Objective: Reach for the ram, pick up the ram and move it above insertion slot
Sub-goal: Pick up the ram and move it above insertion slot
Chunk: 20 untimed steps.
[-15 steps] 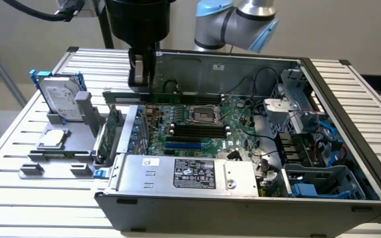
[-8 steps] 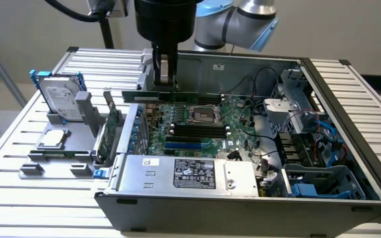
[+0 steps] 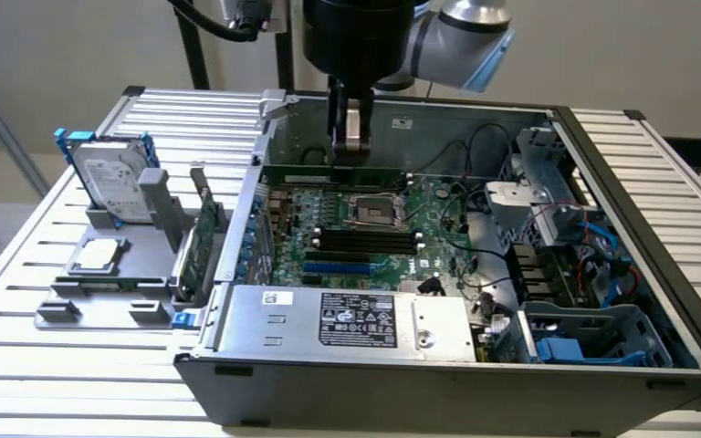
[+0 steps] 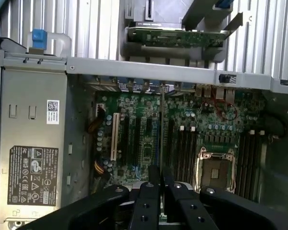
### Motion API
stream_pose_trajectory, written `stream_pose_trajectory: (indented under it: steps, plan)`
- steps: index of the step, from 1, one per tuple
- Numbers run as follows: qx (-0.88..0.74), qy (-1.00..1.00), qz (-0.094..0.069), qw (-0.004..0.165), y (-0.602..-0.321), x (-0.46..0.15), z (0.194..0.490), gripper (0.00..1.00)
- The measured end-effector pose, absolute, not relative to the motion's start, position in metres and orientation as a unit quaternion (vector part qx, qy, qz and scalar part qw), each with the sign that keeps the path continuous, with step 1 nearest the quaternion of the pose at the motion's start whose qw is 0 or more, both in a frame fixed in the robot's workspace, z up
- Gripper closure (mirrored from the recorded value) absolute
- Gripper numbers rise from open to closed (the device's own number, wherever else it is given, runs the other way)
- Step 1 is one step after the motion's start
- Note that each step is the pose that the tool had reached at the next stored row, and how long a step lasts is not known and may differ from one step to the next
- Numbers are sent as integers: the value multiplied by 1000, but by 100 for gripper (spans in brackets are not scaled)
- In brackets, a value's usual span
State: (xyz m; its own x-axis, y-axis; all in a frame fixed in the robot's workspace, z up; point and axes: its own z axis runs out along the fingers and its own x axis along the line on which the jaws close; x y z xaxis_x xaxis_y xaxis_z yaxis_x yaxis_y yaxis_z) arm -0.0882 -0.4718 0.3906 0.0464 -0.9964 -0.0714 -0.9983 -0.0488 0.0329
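The ram (image 3: 332,170) hangs edge-on in the gripper (image 3: 348,146), held level over the far part of the motherboard (image 3: 363,228) inside the open computer case (image 3: 448,365). The fingers (image 4: 146,203) are clenched on the ram (image 4: 162,139), the black memory slots (image 3: 363,239) lying below and nearer. The hard drive (image 3: 109,178) stands well apart at the exterior view's left.

We see the ram (image 3: 332,170) held in the gripper (image 3: 348,151), over the motherboard (image 3: 363,228) inside the case (image 3: 643,228); hard drive (image 3: 113,178) stands outside, at the exterior view's left.
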Motion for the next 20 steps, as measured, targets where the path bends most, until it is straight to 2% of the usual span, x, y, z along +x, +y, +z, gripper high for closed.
stream_pose_trajectory:
  steps: [20]
  plan:
    - [-720, 693, 37, 13, -428, -54, 385, 86]
